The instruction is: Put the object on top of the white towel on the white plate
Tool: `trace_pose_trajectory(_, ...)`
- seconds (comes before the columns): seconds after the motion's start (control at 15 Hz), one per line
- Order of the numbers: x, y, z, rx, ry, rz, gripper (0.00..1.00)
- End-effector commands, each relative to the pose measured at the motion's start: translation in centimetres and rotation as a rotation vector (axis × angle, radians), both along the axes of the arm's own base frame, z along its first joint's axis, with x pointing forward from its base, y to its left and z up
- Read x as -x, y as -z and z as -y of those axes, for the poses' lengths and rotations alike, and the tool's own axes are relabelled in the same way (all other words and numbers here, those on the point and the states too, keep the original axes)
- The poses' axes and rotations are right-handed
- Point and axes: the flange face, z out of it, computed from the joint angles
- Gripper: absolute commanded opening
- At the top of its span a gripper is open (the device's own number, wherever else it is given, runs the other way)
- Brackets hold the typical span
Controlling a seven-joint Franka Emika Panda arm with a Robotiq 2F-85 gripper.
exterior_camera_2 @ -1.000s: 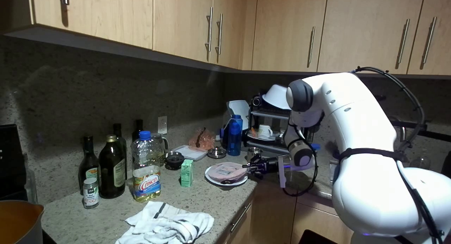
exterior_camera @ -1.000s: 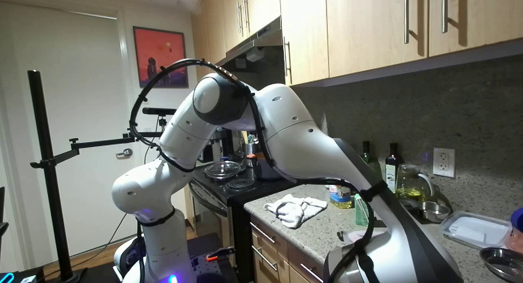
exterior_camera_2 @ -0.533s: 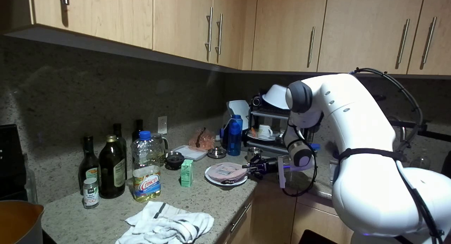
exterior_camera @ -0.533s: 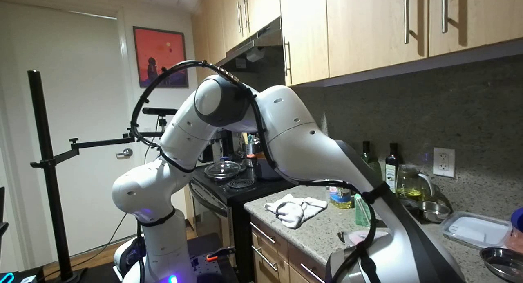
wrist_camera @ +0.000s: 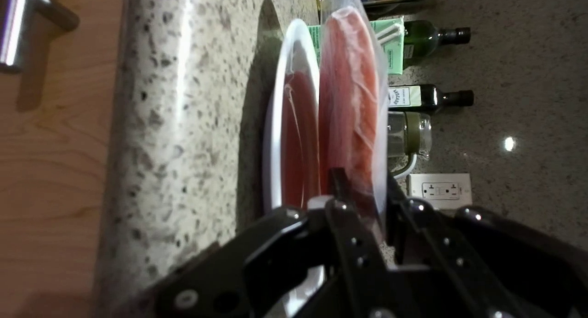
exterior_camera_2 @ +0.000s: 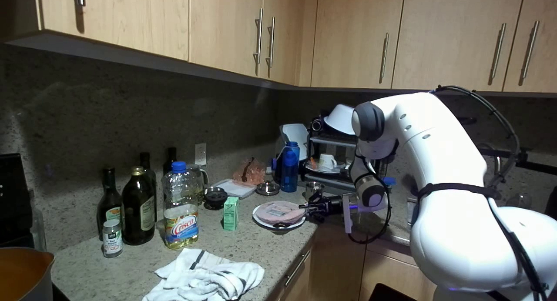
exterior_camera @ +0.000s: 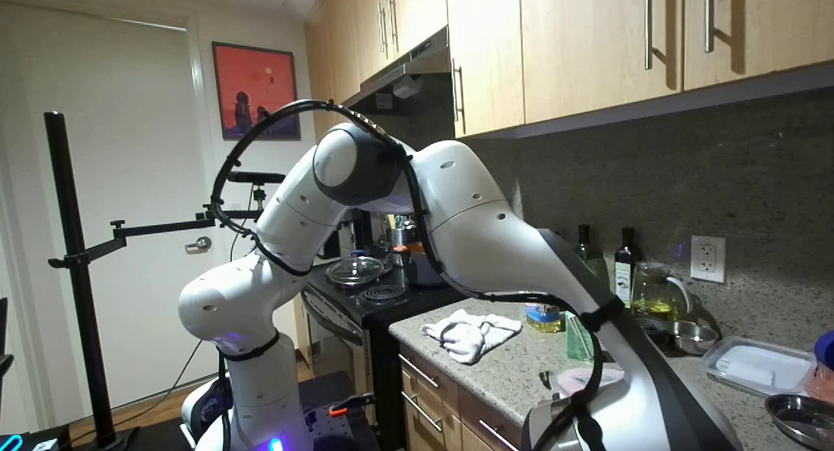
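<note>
A flat, round pink meat package (exterior_camera_2: 279,212) in clear wrap lies over the white plate (exterior_camera_2: 257,219) on the counter. In the wrist view, which looks turned sideways, the package (wrist_camera: 351,106) stands between my fingers, above the plate's rim (wrist_camera: 276,125). More red shows inside the plate, perhaps a reflection. I cannot tell whether the package touches the plate. My gripper (exterior_camera_2: 303,205) is shut on the package's near edge; its fingertips also show in the wrist view (wrist_camera: 366,179). The white towel (exterior_camera_2: 209,277) lies crumpled on the counter with nothing on it, also in an exterior view (exterior_camera: 470,337).
A green box (exterior_camera_2: 231,213), an oil bottle (exterior_camera_2: 181,209) and dark bottles (exterior_camera_2: 139,207) stand beyond the plate. A metal bowl (exterior_camera_2: 268,188), a blue bottle (exterior_camera_2: 290,168) and a dish rack (exterior_camera_2: 333,140) stand at the back. The counter's front edge runs close to the plate.
The arm has sunk slightly. The package has come down a little toward the plate, and the dark patch under its front edge looks smaller. The towel has not moved.
</note>
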Motion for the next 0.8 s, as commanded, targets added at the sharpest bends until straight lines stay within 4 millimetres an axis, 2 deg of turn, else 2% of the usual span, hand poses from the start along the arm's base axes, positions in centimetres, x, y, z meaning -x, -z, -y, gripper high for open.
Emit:
trace_pose_trajectory(0.0,-0.73,0.38,0.07,-0.006,0.004,-0.018,0.05)
trace_pose_trajectory(0.33,-0.73,0.37,0.19,-0.011,0.006,-0.027,0.07)
trace_pose_trajectory(0.47,-0.73,0.34,0.21,-0.011,0.008,-0.028,0.33)
trace_pose_trajectory(0.73,-0.71,0.77,0.12,-0.012,0.010,-0.038,0.63)
